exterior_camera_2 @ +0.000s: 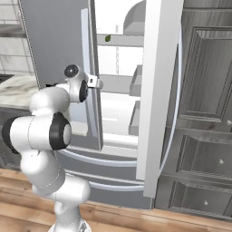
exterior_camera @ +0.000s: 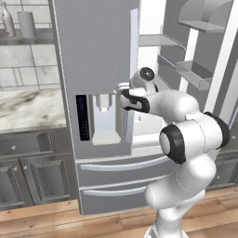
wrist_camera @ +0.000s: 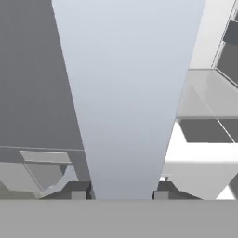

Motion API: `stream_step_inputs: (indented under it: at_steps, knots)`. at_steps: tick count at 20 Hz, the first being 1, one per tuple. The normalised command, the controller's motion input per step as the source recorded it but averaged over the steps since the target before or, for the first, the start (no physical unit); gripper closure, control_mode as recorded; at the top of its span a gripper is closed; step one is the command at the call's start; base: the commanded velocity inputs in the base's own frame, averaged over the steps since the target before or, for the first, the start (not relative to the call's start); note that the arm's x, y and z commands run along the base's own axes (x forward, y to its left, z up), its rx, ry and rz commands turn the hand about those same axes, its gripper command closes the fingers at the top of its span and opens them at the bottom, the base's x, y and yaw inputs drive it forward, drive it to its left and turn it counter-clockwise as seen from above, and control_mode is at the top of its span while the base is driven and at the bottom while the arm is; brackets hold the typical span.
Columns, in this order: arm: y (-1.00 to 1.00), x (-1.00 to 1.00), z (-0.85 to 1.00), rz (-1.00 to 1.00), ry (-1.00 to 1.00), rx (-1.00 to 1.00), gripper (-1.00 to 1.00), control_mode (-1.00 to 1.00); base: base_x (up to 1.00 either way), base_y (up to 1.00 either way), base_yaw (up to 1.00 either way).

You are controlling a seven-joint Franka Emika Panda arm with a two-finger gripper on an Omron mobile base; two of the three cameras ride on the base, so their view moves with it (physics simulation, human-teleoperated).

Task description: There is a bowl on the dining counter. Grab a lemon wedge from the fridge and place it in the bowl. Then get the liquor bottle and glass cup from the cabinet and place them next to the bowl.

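Observation:
The fridge's right door (exterior_camera_2: 156, 90) stands wide open, while its left door (exterior_camera: 95, 56) is shut. My gripper (exterior_camera: 122, 88) (exterior_camera_2: 97, 82) is at the left door's right edge, on its tall pale handle (exterior_camera: 134, 42) (wrist_camera: 130, 93). In the hand view the handle runs up between my dark fingertips (wrist_camera: 78, 193), which stand wide apart on either side of it. A small greenish piece, perhaps the lemon wedge (exterior_camera_2: 108, 38), lies on an upper shelf inside the fridge. A bottle (exterior_camera: 7, 21) and a glass cup (exterior_camera: 27, 24) stand on a shelf at the far left. The bowl is out of view.
A marble counter (exterior_camera: 28, 109) with dark cabinets below lies left of the fridge. The open door carries bins (exterior_camera: 193, 74). Tall dark cabinets (exterior_camera_2: 206, 90) stand right of the fridge. A water dispenser (exterior_camera: 106, 116) is set in the left door.

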Motion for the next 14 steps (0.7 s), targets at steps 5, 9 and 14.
stream_step_inputs:
  at_steps: [5, 9, 14]
  knots:
    - [0.54, -0.72, 0.00, 0.02, 0.00, 0.00, 1.00, -1.00, 0.00, 0.00, 0.00]
    - [0.61, -0.94, 0.00, 0.01, 0.00, 0.00, 1.00, -1.00, 0.00, 0.00, 0.00]
    - [0.68, -1.00, 0.01, 0.02, 0.00, 0.00, 1.00, -1.00, 0.00, 0.00, 0.00]
